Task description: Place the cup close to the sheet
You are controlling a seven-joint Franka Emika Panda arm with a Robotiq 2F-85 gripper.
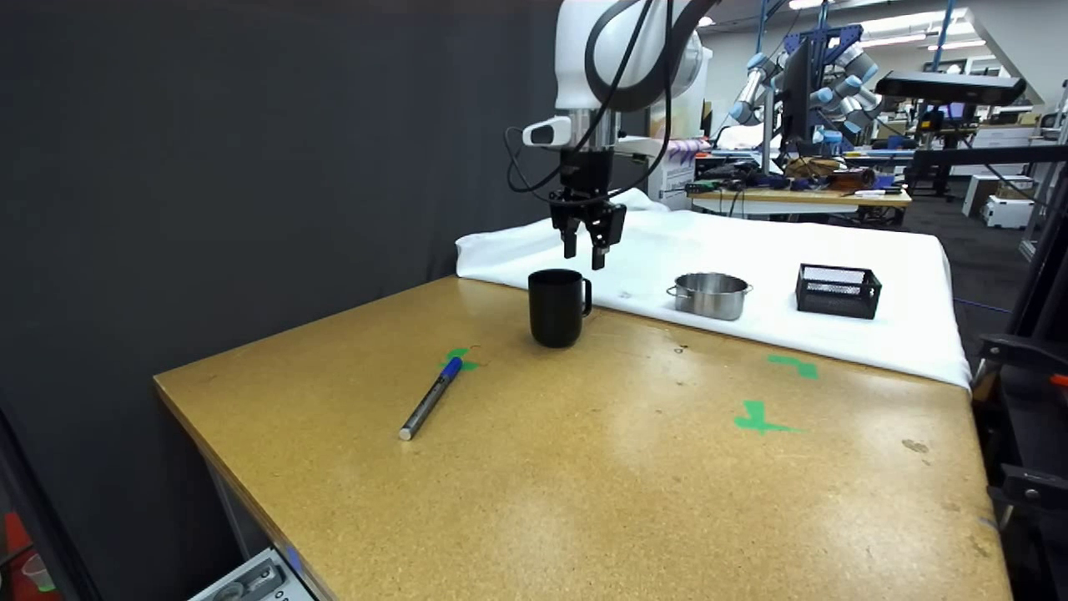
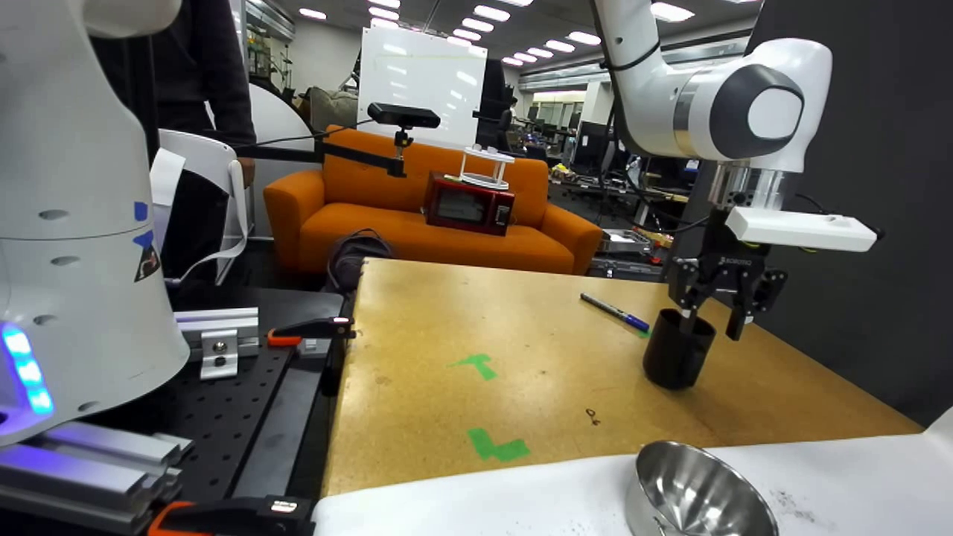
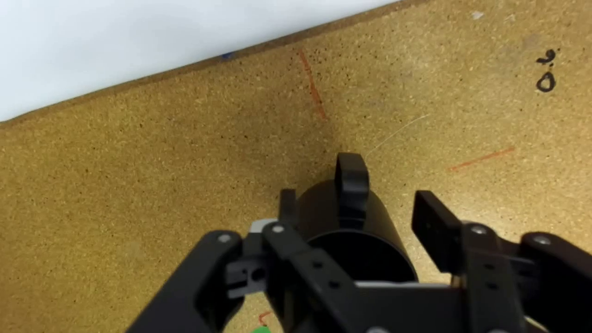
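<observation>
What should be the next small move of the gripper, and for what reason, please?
I would probably raise the open gripper clear of the black mug it has just let go. In an exterior view, one finger overlaps the mug's mouth while the other appears beside it, so more clearance looks wise. In the wrist view, bare tabletop separates the mug from the white sheet, but it already stands close and can stay there.

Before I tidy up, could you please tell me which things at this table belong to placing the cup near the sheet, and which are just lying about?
For the job:
black cup, upright on the table
white sheet
tool, open

Just lying about:
blue-capped marker, on the table
metal pot, on the sheet
black mesh basket, on the sheet
</observation>
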